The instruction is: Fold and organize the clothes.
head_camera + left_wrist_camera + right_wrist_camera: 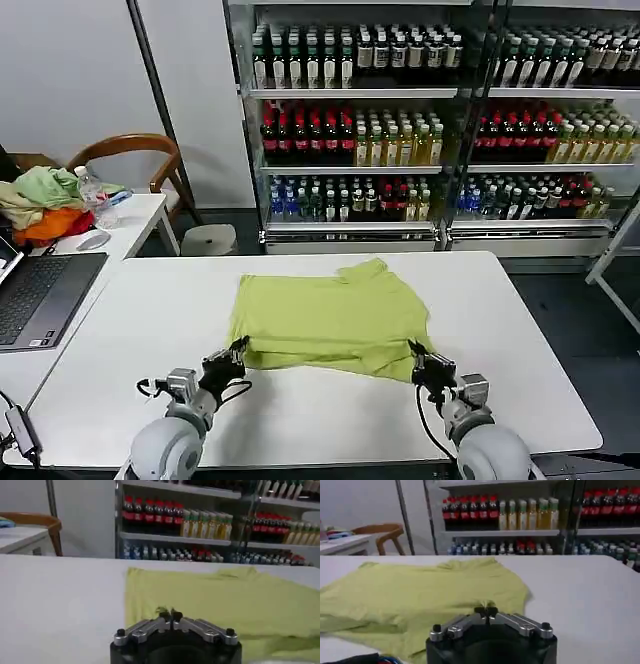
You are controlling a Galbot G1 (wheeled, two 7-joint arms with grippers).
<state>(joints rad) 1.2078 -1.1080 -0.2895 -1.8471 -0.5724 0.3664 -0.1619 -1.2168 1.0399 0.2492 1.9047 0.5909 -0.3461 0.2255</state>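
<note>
Two grippers — left gripper (238, 351) and right gripper (416, 354), jaws pressed together — are sitting lower-centre at the T-shirt (330, 318)'s near hem, so you're lifting both corners evenly.

No text, brand or number can be read anywhere. The labels on the bottles (400, 140) along the shelves at the top of the frame are too small to make out, and the T-shirt (330, 318) shows no print.

Laptop (40, 295) on side surface (130, 225); garment heap (45, 205), mouse (93, 240), chair (135, 160) behind it. Bottle shelves (350, 120) line back wall.
</note>
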